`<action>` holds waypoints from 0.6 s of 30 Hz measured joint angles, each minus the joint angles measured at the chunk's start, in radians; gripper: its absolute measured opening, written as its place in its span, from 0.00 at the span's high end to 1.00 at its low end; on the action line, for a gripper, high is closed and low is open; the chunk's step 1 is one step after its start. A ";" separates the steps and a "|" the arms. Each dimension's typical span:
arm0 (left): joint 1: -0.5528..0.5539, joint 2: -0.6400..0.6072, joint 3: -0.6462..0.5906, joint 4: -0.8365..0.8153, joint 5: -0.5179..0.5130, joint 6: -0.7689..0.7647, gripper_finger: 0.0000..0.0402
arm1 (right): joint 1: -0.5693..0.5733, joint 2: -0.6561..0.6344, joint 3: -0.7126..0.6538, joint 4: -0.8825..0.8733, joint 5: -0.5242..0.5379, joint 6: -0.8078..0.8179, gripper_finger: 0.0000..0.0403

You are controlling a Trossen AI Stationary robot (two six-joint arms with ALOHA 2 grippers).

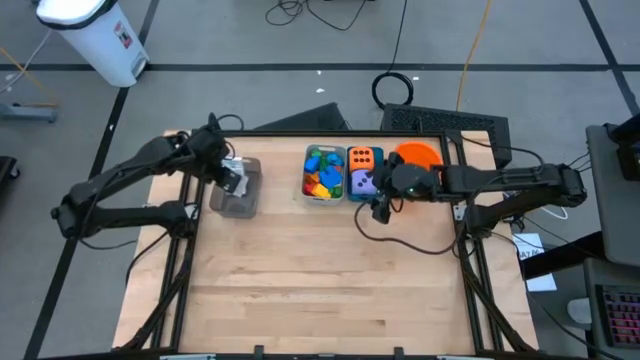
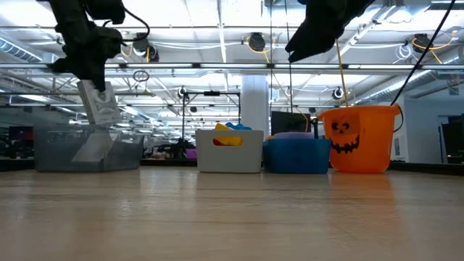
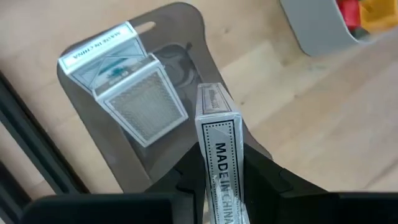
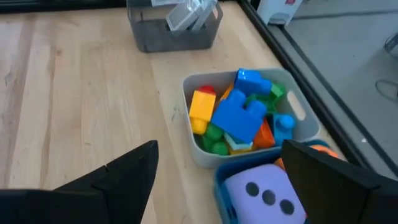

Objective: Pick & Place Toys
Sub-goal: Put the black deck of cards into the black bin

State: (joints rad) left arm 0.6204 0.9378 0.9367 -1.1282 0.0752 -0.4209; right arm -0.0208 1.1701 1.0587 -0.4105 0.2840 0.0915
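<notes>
My left gripper (image 1: pixel 232 178) is shut on a small white printed packet (image 3: pixel 217 149) above the grey see-through bin (image 1: pixel 238 203) at the table's far left. Two more packets lie in that bin, leaning on its wall (image 2: pixel 94 145). My right gripper (image 4: pixel 221 149) is open and empty, above the near side of the teal bin (image 1: pixel 362 185) that holds a purple die (image 4: pixel 264 193) and an orange die (image 1: pixel 365 158). The light grey bin (image 4: pixel 249 140) beside it holds several coloured bricks (image 4: pixel 239 115). My left gripper pinches the packet between its two fingers, one on each broad face, with the narrow printed edge (image 3: pixel 221 168) showing between them. The fingers come from above, pointing down. The packet (image 2: pixel 98 101) hangs below them, a little tilted, over the bin's opening and clear of it.
An orange bucket (image 2: pixel 359 138) with a black face stands at the far right, next to the teal bin. All the containers stand in a row along the far edge. The near half of the wooden table (image 1: pixel 320 290) is bare wood.
</notes>
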 joint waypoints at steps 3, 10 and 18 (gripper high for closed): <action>0.020 0.041 0.000 0.025 -0.002 -0.022 0.81 | 0.000 0.001 -0.012 0.000 0.000 0.029 0.18; 0.049 0.201 0.000 0.079 -0.005 -0.038 0.81 | 0.000 0.000 -0.029 -0.001 -0.001 0.075 0.18; 0.077 0.304 0.002 0.211 0.008 -0.053 0.81 | 0.000 0.000 -0.029 -0.005 -0.001 0.079 0.18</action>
State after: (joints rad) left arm 0.6972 1.2417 0.9383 -0.9177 0.0834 -0.4736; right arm -0.0208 1.1706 1.0294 -0.4152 0.2834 0.1702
